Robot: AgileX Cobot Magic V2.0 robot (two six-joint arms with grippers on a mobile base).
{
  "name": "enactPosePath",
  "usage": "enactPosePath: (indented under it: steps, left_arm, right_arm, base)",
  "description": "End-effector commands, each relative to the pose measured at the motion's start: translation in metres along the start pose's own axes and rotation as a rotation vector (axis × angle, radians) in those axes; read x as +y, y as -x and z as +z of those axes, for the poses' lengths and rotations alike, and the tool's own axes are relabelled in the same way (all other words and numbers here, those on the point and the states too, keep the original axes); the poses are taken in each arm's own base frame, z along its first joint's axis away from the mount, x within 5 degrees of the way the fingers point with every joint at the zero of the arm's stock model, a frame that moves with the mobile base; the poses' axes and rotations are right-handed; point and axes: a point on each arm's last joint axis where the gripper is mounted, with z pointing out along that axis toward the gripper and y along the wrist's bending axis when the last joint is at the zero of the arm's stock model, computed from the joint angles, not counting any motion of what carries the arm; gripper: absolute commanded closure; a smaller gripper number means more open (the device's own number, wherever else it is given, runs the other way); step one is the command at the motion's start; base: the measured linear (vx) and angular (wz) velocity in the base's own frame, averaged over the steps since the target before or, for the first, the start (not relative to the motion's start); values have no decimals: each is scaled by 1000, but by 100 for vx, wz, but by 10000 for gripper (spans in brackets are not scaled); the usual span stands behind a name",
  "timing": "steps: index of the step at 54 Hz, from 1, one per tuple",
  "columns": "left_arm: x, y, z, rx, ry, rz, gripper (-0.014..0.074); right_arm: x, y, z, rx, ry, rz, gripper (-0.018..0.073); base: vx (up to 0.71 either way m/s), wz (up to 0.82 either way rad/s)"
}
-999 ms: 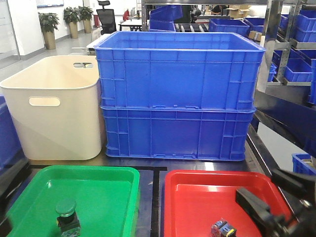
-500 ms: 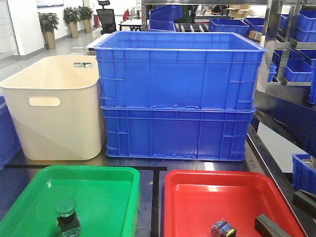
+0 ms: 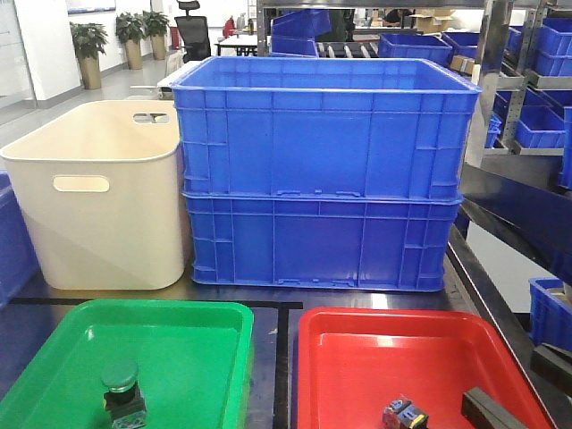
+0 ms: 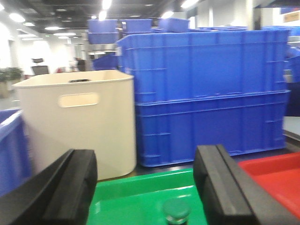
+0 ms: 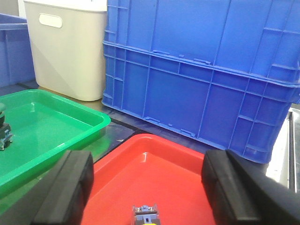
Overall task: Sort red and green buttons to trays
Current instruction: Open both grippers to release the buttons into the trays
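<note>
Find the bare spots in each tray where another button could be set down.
Green tray: bare everywhere except near the front, where the green button sits. Red tray: its back and left are bare; the front is crowded by the red button and a dark gripper part.

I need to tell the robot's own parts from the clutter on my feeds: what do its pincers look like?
Both are matte black with no markings or cables visible. The left pincer shows two thick, blocky fingers with rounded tops and a seam line along each. The right pincer looks the same: chunky black fingers with rounded corners. In the front view dark bar-shaped pieces and part of the whitish gripper body show at the lower right.
</note>
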Motion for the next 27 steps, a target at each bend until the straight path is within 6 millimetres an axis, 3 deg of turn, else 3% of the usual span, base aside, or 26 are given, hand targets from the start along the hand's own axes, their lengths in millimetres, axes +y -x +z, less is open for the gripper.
enactPosePath:
  steps: [1,19,27]
  left_arm:
    - [5,2,-12,-75,67,-3,97]
    - [7,-82,-47,-50,174,17,440]
    - [7,-98,-46,157,162,5,568]
  right_arm:
    - [2,13,-1,-64,28,-3,31]
    - [2,13,-1,-64,28,-3,31]
    - [2,13,-1,-62,28,-4,31]
  base:
    - [0,0]
    - [0,0]
    - [0,0]
